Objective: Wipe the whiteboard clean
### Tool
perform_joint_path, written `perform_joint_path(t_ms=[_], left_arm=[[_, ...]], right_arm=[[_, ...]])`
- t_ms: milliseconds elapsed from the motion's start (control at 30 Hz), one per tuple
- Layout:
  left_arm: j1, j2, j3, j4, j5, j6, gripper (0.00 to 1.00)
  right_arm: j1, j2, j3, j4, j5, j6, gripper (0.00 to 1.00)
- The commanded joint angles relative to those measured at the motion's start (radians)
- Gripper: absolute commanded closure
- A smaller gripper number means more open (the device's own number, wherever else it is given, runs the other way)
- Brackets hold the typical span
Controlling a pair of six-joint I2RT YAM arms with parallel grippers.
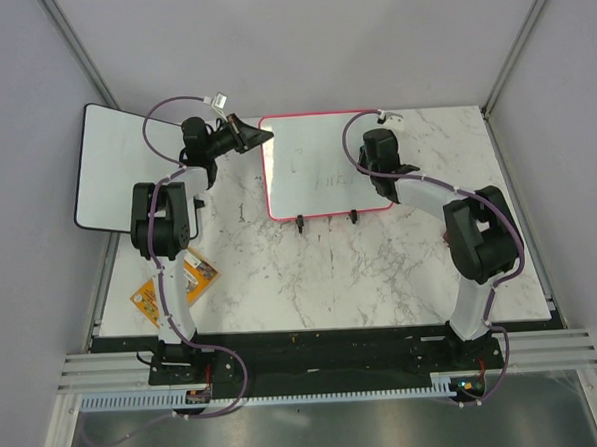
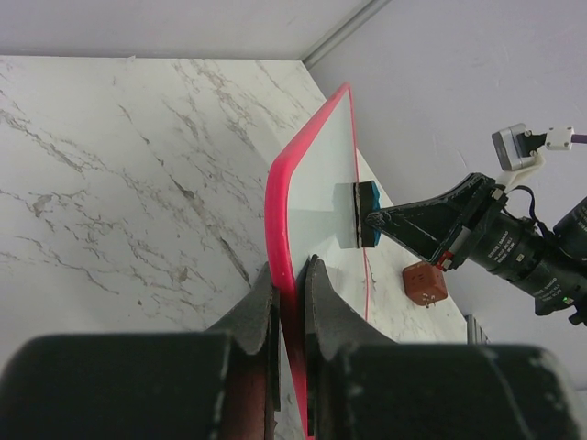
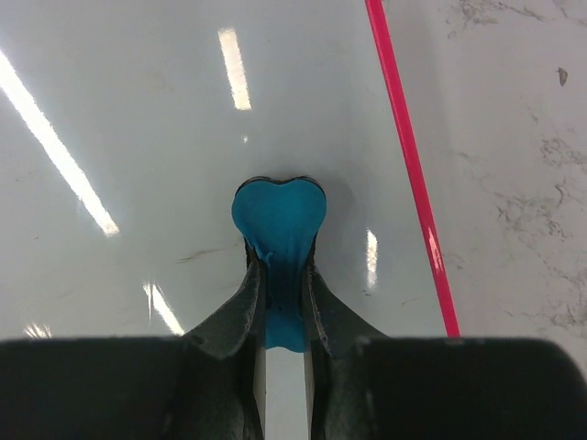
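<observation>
The whiteboard (image 1: pixel 321 167), white with a pink-red rim and small black feet, sits at the table's middle back, with faint scribbles (image 1: pixel 331 180) on it. My left gripper (image 1: pixel 262 135) is shut on the rim at the board's upper left corner; the jaws clamp the pink edge (image 2: pixel 278 211) in the left wrist view. My right gripper (image 1: pixel 379 167) is over the board's right part, shut on a blue eraser (image 3: pixel 278 220) pressed to the white surface (image 3: pixel 138 110). The eraser (image 2: pixel 359 214) also shows in the left wrist view.
A black-rimmed white board (image 1: pixel 110 163) lies at the far left, overhanging the table edge. An orange packet (image 1: pixel 176 283) lies by the left arm. A small brown cube (image 2: pixel 425 283) sits on the marble beyond the whiteboard. Grey walls enclose the table.
</observation>
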Motion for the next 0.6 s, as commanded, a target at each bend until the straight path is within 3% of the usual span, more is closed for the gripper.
perform_joint_path(t_ms=[0,267,567], left_arm=[[0.015,0.010,-0.011,-0.016,0.034,0.301,0.98],[0.015,0.021,-0.006,-0.013,0.040,0.297,0.98],[0.013,0.039,0.009,0.029,0.057,0.249,0.98]], right_arm=[[-0.003,0.110,-0.063,-0.244,0.094,-0.107,1.00],[0.158,0.107,-0.014,-0.206,0.047,-0.176,1.00],[0.253,0.179,0.152,-0.216,-0.168,-0.225,1.00]])
